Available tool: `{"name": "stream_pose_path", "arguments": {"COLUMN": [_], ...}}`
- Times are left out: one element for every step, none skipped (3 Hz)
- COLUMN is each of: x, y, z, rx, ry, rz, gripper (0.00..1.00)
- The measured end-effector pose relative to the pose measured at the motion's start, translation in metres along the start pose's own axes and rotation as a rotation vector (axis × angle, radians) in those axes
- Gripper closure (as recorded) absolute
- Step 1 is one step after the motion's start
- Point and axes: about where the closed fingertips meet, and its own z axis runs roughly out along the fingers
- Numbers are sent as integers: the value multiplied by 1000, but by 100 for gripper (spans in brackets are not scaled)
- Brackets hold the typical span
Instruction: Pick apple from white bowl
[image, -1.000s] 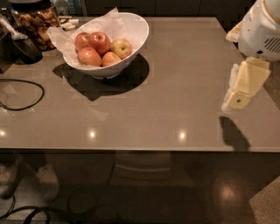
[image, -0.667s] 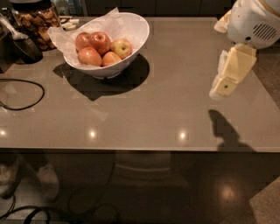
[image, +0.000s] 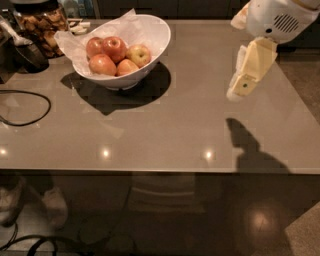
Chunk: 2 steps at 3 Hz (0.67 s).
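Note:
The white bowl (image: 151, 61), lined with crumpled white paper, stands at the table's back left. It holds several apples. A deep red apple (image: 114, 48) lies on top near the back, with other red ones beside and in front of it. A yellow-orange blushed apple (image: 140, 54) lies at the bowl's right. My gripper (image: 239, 91) hangs from the white arm at the upper right. It points down over the table, well to the right of the bowl and apart from it. Its shadow (image: 245, 137) falls on the table below.
The grey table (image: 165, 130) runs across the view, its front edge near the middle of the picture. A glass jar of brown snacks (image: 42, 22) and a dark object (image: 27, 54) stand left of the bowl. A black cable (image: 35, 107) loops at the left.
My gripper has moved left, from the table's right edge to a place over the table, nearer the bowl. The bowl and apples have not moved.

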Motion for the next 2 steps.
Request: {"name": "stream_pose_path", "arguments": {"x": [-6, -24], "y": [-5, -25], "z": [3, 15], "rx": [18, 25], "ry": [-16, -85], "rz": [7, 19], "gripper": [0, 0]}}
